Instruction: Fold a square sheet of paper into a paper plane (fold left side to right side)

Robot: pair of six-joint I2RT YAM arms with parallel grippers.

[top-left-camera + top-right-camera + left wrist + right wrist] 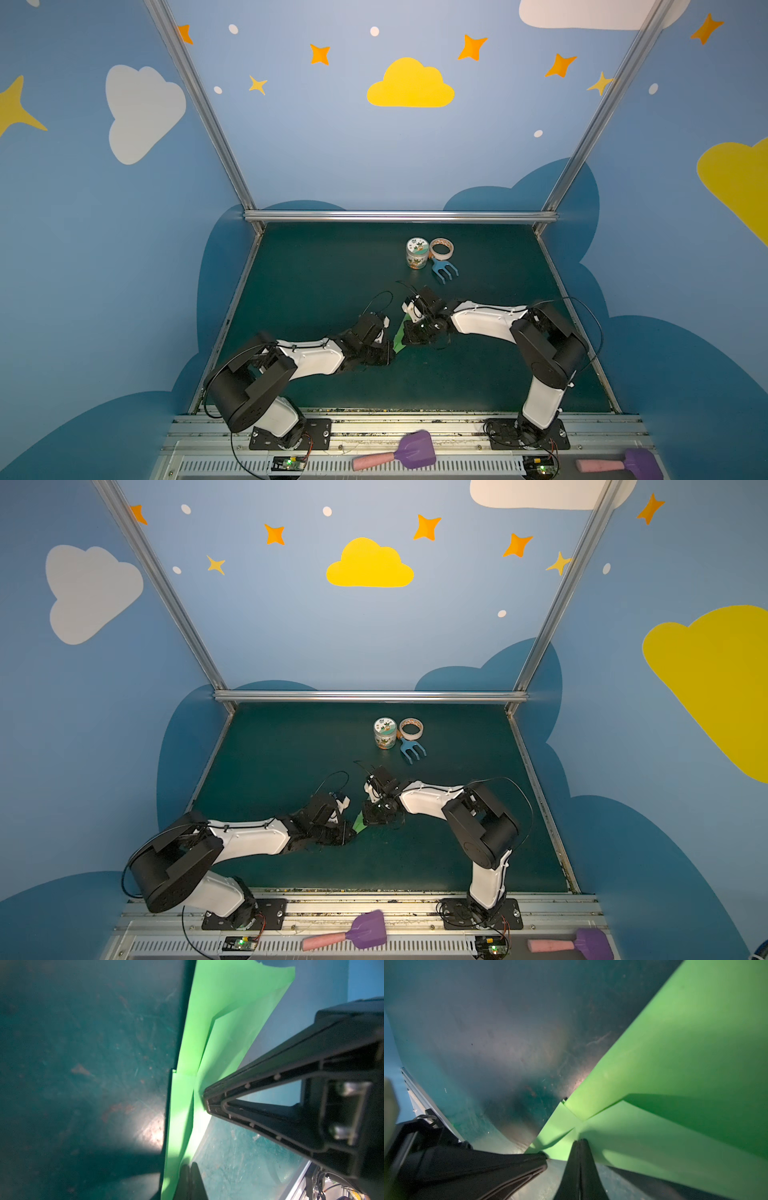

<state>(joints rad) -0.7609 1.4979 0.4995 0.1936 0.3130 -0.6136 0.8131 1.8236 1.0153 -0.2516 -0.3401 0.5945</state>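
The square sheet of paper (400,338) (358,823) is a narrow bright green folded piece with layered flaps, lying mid-table between my two grippers in both top views. My left gripper (390,353) (190,1165) is shut, its tip at one edge of the paper (228,1001). My right gripper (409,332) (580,1140) is shut too, its tip pressed on the paper (675,1064) near where the flaps meet. No paper shows between either pair of jaws. The right gripper's fingers (259,1070) show in the left wrist view, the left gripper's fingers (508,1163) in the right wrist view.
A small printed jar (417,253), a tape roll (441,248) and a blue toy rake (444,270) stand behind the grippers. Two purple toy shovels with pink handles (411,451) (636,463) lie on the front rail. Blue walls enclose the dark green table (316,274).
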